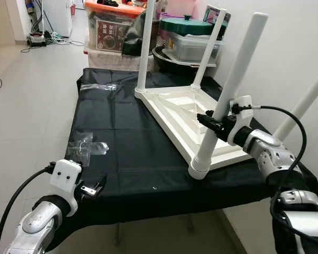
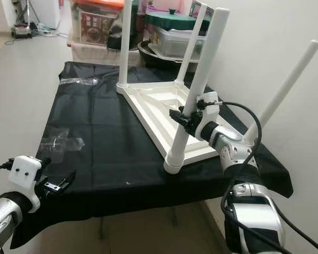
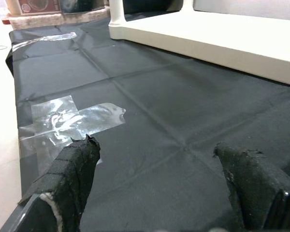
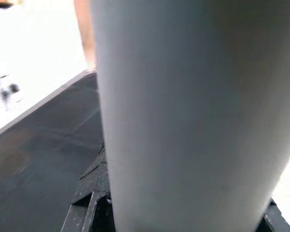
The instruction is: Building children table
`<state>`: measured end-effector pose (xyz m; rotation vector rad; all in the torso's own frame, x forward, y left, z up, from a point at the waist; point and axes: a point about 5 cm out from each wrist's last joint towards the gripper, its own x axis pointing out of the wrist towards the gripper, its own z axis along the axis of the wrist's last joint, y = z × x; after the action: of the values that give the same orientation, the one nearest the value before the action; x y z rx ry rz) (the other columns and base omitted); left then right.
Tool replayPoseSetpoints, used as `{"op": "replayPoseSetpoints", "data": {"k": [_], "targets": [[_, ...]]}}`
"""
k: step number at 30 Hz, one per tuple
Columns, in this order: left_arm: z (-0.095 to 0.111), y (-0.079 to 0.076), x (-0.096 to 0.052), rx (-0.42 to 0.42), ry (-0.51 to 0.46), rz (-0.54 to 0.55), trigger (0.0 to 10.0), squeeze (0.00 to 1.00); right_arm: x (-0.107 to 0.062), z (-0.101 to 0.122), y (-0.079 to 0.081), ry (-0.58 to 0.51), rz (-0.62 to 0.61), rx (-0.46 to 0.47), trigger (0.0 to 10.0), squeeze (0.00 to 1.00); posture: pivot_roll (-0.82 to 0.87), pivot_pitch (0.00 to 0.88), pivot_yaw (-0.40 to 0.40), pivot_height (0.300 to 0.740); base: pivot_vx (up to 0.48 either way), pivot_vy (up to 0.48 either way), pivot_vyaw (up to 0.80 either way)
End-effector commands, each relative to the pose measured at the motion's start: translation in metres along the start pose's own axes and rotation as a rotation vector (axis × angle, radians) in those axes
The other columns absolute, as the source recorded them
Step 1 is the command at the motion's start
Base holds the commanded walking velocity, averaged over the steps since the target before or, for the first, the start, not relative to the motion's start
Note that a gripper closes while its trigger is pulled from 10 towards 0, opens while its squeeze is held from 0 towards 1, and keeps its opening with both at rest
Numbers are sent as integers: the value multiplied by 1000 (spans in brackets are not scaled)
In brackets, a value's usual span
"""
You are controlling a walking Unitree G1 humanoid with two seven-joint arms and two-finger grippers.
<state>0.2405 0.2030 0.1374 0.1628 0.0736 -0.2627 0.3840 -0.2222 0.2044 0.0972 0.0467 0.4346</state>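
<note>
Black cloth (image 1: 127, 153) covered the bench from end to end, and on it lay the white children's table (image 1: 188, 124), flipped upside down with its top flat against the cloth toward the wall side. Four white legs stuck up into the air. The nearest leg (image 1: 229, 95) leaned at a slant out of the near corner socket, and that was where the action was: the right gripper (image 1: 211, 123) had reached in from the right and its black fingers were clamped around that leg about midway up. From the right wrist view the pale tube (image 4: 183, 116) sat squarely between the fingers, touching them.

Over on the left, the left gripper (image 1: 93, 189) hovered at the near edge of the bench, fingers (image 3: 72, 169) spread wide with nothing between them, pointing across the cloth toward the tabletop. Just ahead of it, crumpled clear plastic wrap (image 1: 85, 145) lay on the cloth, and a second clear strip (image 1: 98, 86) lay at the far left corner.

Beyond the far end of the bench, storage boxes (image 1: 114, 29) and a lidded grey container (image 1: 193, 45) were stacked on the floor, beside a dark round basin (image 1: 169, 58).
</note>
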Motion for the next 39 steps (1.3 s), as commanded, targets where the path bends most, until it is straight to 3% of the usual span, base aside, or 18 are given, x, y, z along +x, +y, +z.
{"op": "replayPoseSetpoints", "data": {"k": [1,6,7,9,11,12,13,16,24,28,31,32,39], "targets": [[-2,-2,0,10,11,-18,10000,0,-8,-3,-12,-2,-94,0,0,0,139,0,-165,740,0,0,0],[-3,-2,-1,9,12,-18,10000,0,-10,-25,8,-82,-297,116,0,0,141,0,-163,740,0,0,0],[-3,-2,-1,9,12,-18,10000,0,-10,-25,8,-82,-297,116,0,0,141,0,-163,740,0,0,0],[-3,-1,-2,12,13,-16,10000,0,-14,-39,29,-109,-338,156,0,0,145,0,-161,740,0,0,0],[-3,-1,-2,12,13,-16,10000,0,-14,-39,29,-109,-338,156,0,0,145,0,-161,740,0,0,0],[-3,0,-2,14,13,-14,10000,0,-14,-45,45,-139,-283,165,0,0,147,0,-156,740,0,0,0],[-3,0,-2,14,13,-14,10000,0,-14,-45,45,-139,-283,165,0,0,147,0,-156,740,0,0,0],[-4,0,-3,15,15,-19,10000,0,-10,-44,57,-161,-114,76,0,0,142,0,-157,740,0,0,0],[-5,-3,-1,6,12,-17,10000,0,-10,-25,54,-154,-19,-115,0,0,138,0,-168,740,0,0,0],[-6,-5,-1,3,13,-20,10000,0,-11,-22,53,-147,-6,-140,0,0,138,0,-168,740,0,0,0],[-7,-5,-1,2,15,-22,10000,0,-10,-21,54,-127,53,-140,0,0,136,0,-167,740,0,0,0],[-7,-4,-1,0,17,-24,10000,0,-10,-20,58,-122,137,-160,0,0,136,0,-167,740,0,0,0],[-6,-4,0,-1,17,-25,10000,0,-10,-20,60,-122,184,-173,0,0,135,0,-167,740,0,0,0]]}}
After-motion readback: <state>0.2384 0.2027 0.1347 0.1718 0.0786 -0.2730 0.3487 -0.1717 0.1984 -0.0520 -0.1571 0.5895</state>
